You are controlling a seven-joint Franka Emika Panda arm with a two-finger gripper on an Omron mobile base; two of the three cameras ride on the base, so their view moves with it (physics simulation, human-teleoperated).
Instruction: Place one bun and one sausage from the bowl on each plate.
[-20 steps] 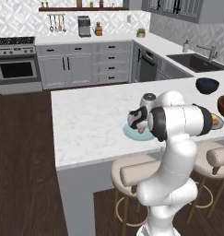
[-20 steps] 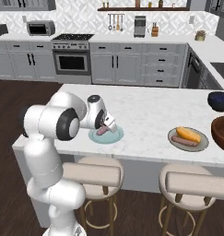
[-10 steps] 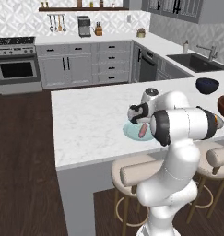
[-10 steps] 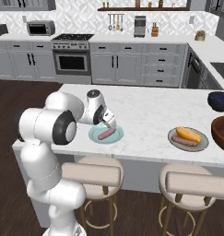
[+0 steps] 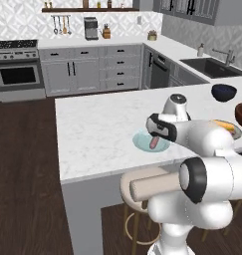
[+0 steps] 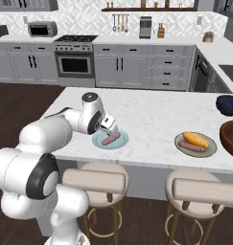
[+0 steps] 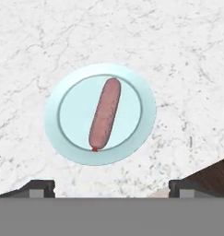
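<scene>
Light blue plate [image 7: 99, 113]: one sausage [image 7: 104, 114] lay on it, no bun.
Grey plate [image 6: 195, 144]: bun and sausage both there.
Bowl [image 6: 230, 138]: at desk's far end.
My jaws [image 7: 111, 186]: wide apart, empty, above the blue plate.
Left: one bun.

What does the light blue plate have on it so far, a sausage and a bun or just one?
Just one: a single sausage lies in the middle of the light blue plate, with no bun beside it.
</scene>
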